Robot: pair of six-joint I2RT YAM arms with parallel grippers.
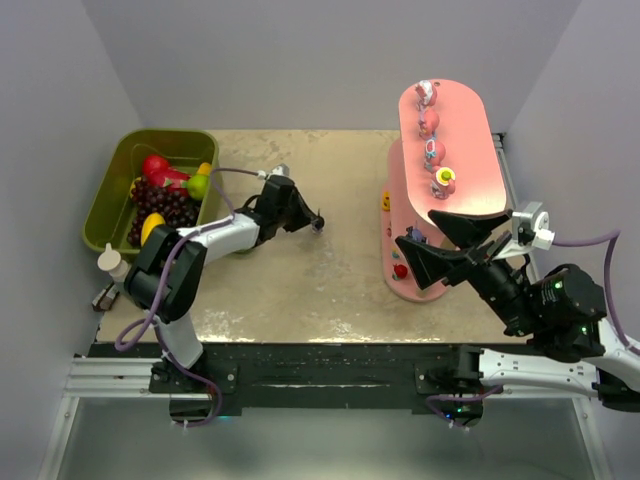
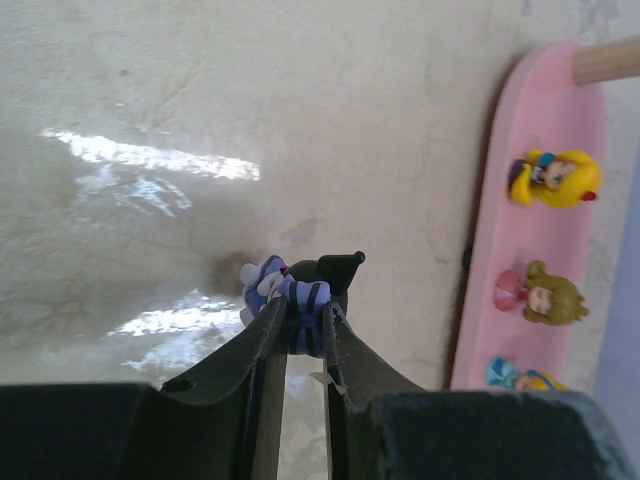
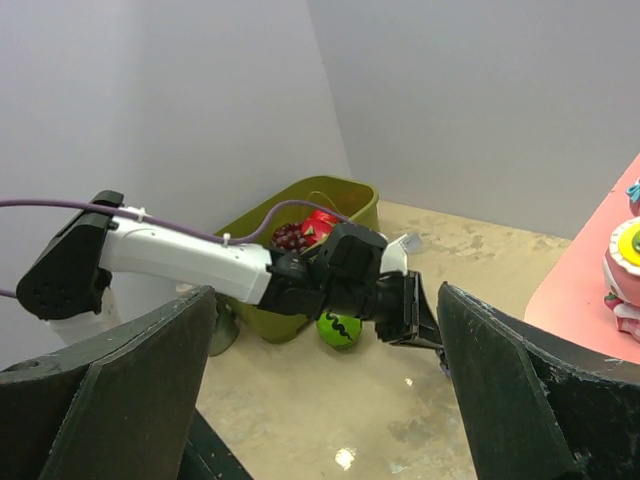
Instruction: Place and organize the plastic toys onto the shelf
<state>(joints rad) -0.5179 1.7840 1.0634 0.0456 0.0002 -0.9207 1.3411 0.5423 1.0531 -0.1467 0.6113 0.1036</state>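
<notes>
**Beige tabletop, one purple toy in the left arm's pinch**

Mottled beige table runs between an olive bin (image 1: 112,195) of fake fruit on the left and the pink shelf (image 1: 472,150) on the right. The left gripper (image 2: 303,318) is narrowed onto a blue-purple figurine (image 2: 292,290) and grips it across its striped middle. The toy's pale head end and a dark pointed part stick out past the fingertips. From overhead, this gripper hangs over mid-table, well apart from the shelf. Whether the toy touches the surface, I cannot tell.

The toy looks like hard moulded plastic: very light, stiff, glossy and probably slick. Its bumpy outline could let it twist or pop out of a two-finger pinch. The torso looks like the surest place to hold, since it is the widest and flattest part. Because the piece is so light, it will likely tip over if released at a tilt.

In the left wrist view, the lowest board already carries a yellow-haired figurine (image 2: 555,180) and a brown-haired figurine (image 2: 541,293). Four more toys line the top board (image 1: 434,150). The right gripper (image 1: 415,227) is spread wide and holds nothing, just beside the shelf's near end.
</notes>
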